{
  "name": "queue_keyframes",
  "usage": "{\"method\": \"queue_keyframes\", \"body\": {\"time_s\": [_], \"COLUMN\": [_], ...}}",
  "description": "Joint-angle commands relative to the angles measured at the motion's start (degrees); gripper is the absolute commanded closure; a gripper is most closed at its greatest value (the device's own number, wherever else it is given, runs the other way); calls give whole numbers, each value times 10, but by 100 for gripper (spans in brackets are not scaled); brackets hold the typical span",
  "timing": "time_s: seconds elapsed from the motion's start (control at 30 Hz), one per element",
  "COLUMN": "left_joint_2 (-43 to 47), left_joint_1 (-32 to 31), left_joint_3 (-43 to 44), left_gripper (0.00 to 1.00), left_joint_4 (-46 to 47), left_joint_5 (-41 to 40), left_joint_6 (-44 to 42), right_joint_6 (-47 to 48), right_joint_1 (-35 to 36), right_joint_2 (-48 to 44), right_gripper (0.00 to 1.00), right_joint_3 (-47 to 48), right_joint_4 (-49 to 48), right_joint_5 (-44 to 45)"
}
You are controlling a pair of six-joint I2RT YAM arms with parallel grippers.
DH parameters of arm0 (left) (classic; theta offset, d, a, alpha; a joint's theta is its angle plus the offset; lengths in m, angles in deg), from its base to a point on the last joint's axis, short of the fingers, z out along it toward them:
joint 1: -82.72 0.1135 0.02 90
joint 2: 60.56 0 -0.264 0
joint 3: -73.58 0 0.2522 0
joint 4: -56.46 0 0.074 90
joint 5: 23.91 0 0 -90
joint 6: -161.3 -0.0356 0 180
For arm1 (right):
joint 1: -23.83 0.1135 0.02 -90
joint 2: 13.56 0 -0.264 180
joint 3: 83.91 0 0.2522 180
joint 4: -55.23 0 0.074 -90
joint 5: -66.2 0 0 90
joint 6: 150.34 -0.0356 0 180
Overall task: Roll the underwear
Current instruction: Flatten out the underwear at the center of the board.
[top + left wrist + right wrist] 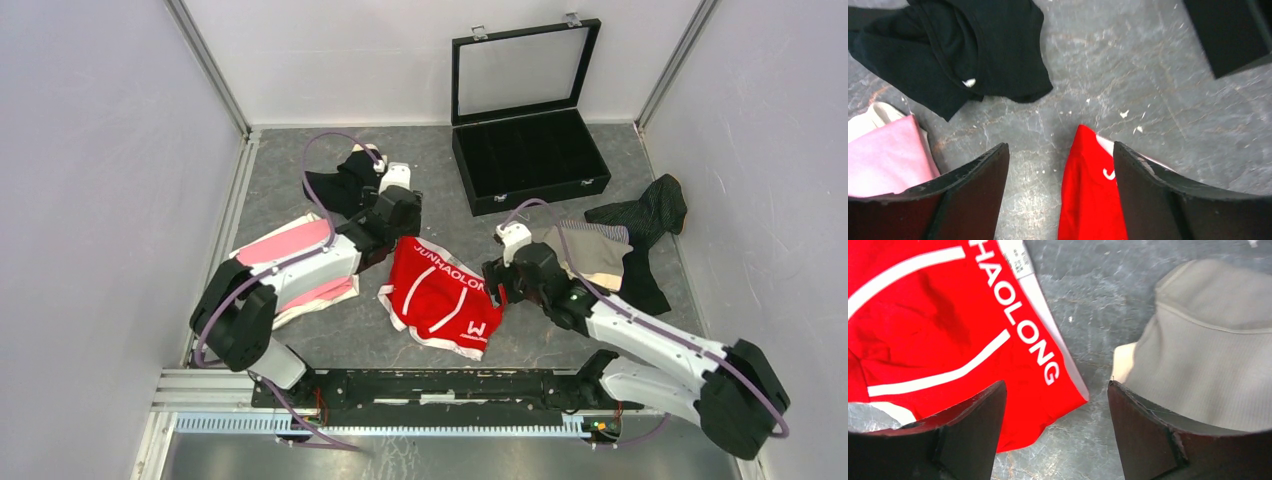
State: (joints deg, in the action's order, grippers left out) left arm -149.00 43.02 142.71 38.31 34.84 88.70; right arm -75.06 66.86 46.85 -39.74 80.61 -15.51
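Left pincer [1060, 150] open, empty, over far-left corner of red underwear [440, 300]. Right pincer [1056, 385] open, empty, over right waistband end. Garment flat, centre of counter [340, 340]. Step, judged: pre-grasp. Next: lower, pinch corners evenly.

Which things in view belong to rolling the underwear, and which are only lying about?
For the job: red underwear, black underwear, pink underwear, beige underwear, dark pinstriped underwear.

Only lying about: black case, its glass lid standing open.
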Motion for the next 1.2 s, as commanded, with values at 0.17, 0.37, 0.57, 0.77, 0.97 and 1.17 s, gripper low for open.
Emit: {"method": "queue_keyframes", "body": {"time_s": [0.17, 0.37, 0.57, 0.77, 0.97, 1.17], "left_joint_2": [95, 116, 107, 83, 74, 34], "left_joint_1": [21, 25, 45, 65, 65, 67], "left_joint_3": [-64, -109, -120, -128, -164, -152], "left_gripper": [6, 7, 14, 23, 19, 25], "left_joint_4": [61, 74, 88, 94, 115, 116], "left_joint_5": [60, 81, 117, 174, 205, 220], "left_joint_6": [39, 45, 53, 73, 87, 82], "right_joint_6": [-121, -196, -237, -245, -237, -220], "right_joint_1": [-62, -109, -129, -139, -147, -148], "right_joint_2": [-91, -83, -82, -55, -30, -28], "right_gripper": [14, 23, 27, 36, 42, 58], "right_joint_3": [-93, -139, -181, -198, -203, -204], "right_joint_4": [-78, -142, -186, -215, -236, -236], "right_joint_5": [-22, -110, -154, -163, -157, -143]}}
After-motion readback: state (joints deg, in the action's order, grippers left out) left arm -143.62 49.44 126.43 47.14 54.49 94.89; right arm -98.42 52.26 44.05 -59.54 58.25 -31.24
